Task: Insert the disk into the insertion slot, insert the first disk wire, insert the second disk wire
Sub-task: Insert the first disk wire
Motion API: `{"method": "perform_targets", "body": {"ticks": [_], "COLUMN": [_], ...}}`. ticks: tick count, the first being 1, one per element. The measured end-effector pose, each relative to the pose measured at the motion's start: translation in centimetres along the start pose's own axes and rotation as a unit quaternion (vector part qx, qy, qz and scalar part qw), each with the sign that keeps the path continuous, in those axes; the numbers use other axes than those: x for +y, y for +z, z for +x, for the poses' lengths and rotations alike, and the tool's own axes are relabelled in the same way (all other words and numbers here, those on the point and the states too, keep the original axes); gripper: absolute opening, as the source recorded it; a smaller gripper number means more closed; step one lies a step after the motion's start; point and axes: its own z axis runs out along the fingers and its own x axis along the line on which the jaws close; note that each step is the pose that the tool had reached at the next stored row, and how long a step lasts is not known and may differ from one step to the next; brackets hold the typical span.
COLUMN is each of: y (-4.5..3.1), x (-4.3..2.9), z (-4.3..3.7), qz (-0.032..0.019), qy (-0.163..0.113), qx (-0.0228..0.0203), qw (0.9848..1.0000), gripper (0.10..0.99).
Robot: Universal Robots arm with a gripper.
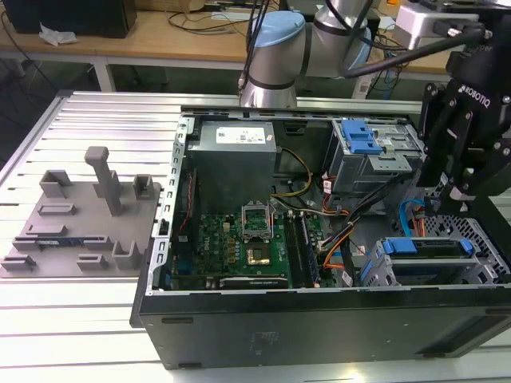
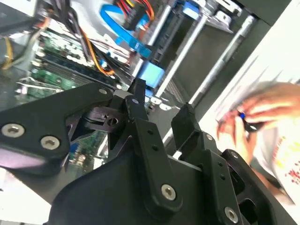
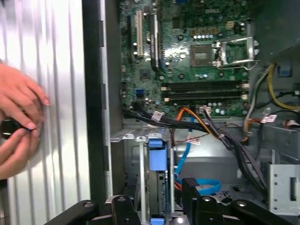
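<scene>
— Disk (image 1: 399,246), flat, framed in bright blue plastic: how many?
— One, sitting in the single low grey perforated sheet-metal insertion slot (image 1: 483,239).
— What's around it?
— One black end effector (image 2: 161,101) hovers above, two fingers (image 2: 140,122) apart, holding nothing. One blue flat cable (image 3: 199,186) and orange wires (image 3: 190,112) lie nearby; a person's hand (image 3: 21,101) is over the ribbed metal counter (image 3: 61,93).

One computer case (image 1: 319,327) holds one disk (image 1: 427,259), one insertion slot (image 1: 483,239) and one taller cage (image 1: 375,155). There is one grey fixture plate (image 1: 72,215).
</scene>
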Motion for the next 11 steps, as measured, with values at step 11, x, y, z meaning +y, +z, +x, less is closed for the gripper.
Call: {"method": "perform_targets", "body": {"ticks": [11], "y": [-0.16], "x": [-3.01], "z": [-1.52], "qz": [-0.0017], "qy": [-0.002], "qx": [0.0499], "qw": [0.9988], "gripper": [0.502]}}
